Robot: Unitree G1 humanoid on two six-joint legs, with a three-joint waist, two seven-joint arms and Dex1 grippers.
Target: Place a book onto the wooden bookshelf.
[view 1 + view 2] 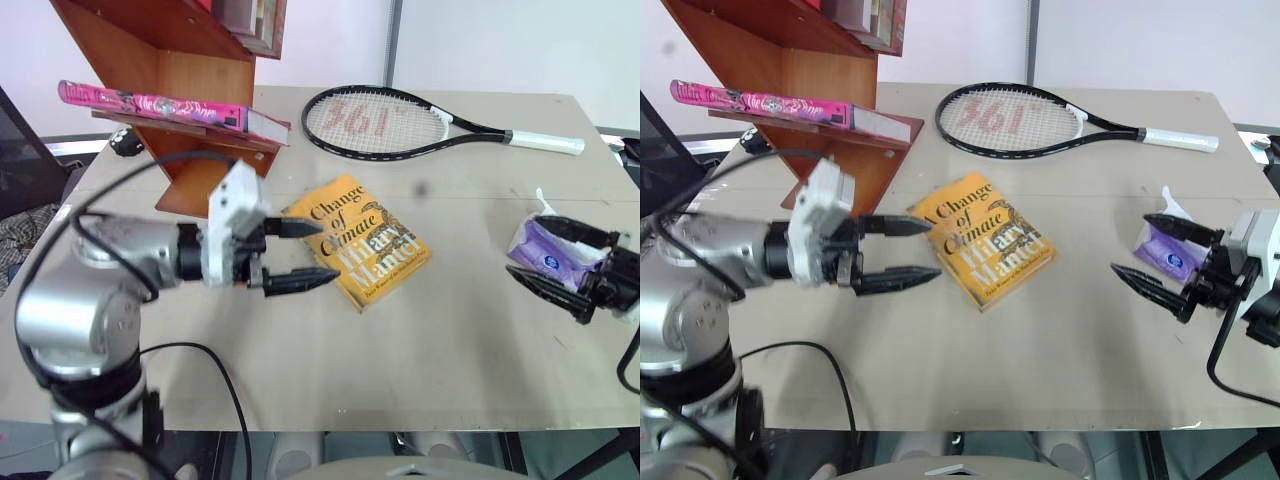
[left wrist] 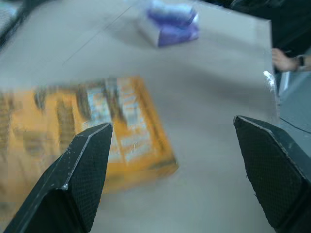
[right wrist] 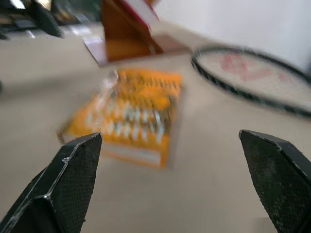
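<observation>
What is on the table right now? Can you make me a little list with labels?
pink book: lying flat on a low shelf of the wooden bookshelf
yellow book: flat on the table, mid-table
tennis racket: flat at the far side
purple tissue pack: near the right gripper
left gripper: open, empty, beside the yellow book
right gripper: open, empty

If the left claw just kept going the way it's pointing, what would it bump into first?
Probably the yellow book: the open left claw points across the table at it. Its height above the book is hard to judge.
</observation>
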